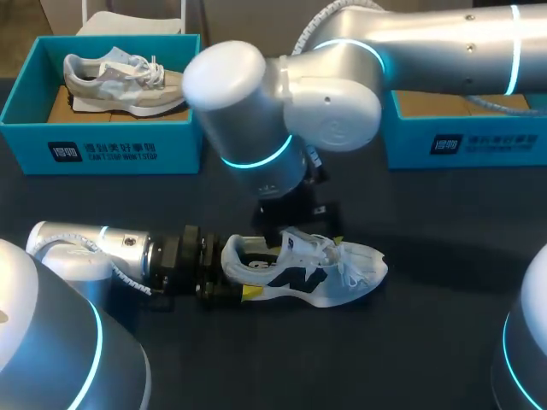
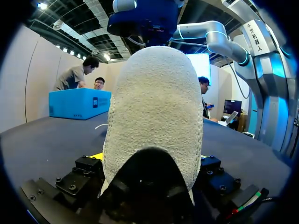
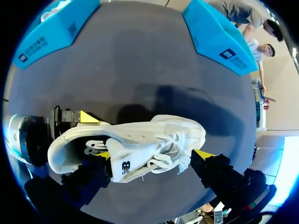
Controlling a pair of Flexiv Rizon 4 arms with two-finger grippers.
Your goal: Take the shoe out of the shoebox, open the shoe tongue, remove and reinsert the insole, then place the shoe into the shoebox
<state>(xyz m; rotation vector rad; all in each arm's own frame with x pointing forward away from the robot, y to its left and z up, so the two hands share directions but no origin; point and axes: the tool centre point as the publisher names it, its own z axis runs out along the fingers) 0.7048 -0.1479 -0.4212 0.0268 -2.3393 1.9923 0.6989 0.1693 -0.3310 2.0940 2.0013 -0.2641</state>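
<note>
Shoe (image 1: 312, 275) lies toe-right, heel clamped in left tool (image 1: 234, 273) — right tool (image 3: 154, 155) spread open above.

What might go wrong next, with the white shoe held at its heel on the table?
The right gripper hangs open over loose laces on the shoe; it may snag a lace instead of the tongue. The left gripper clamps only the heel, so a pull may twist the shoe free.
</note>
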